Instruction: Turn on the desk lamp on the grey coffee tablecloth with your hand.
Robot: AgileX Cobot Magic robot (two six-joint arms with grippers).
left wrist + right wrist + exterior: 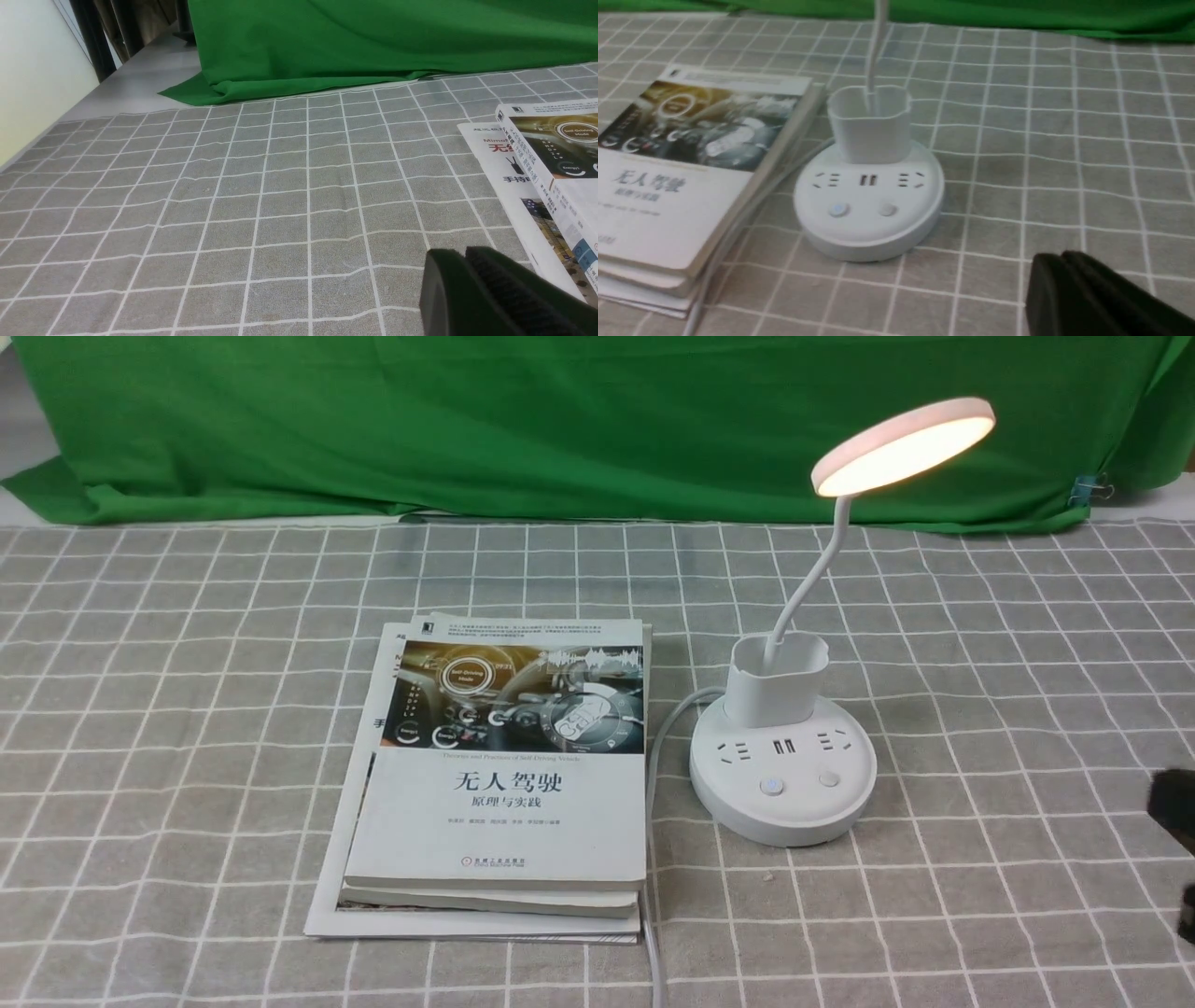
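The white desk lamp (782,761) stands on the grey coffee tablecloth (980,644), right of centre. Its disc head (902,445) glows warm white. Its round base carries sockets and two buttons (771,787), the left one faintly lit; it also shows in the right wrist view (868,205). My right gripper (1057,259), the hand, is shut and empty, high over the cloth to the right of the base and apart from it; in the front view only a blurred black part (1174,803) shows at the right edge. My left gripper (460,254) is shut and empty, left of the books.
A stack of books (504,784) lies left of the lamp, also seen in the left wrist view (546,158). The lamp's white cable (653,784) runs between books and base toward the front edge. A green backdrop cloth (560,420) hangs at the back.
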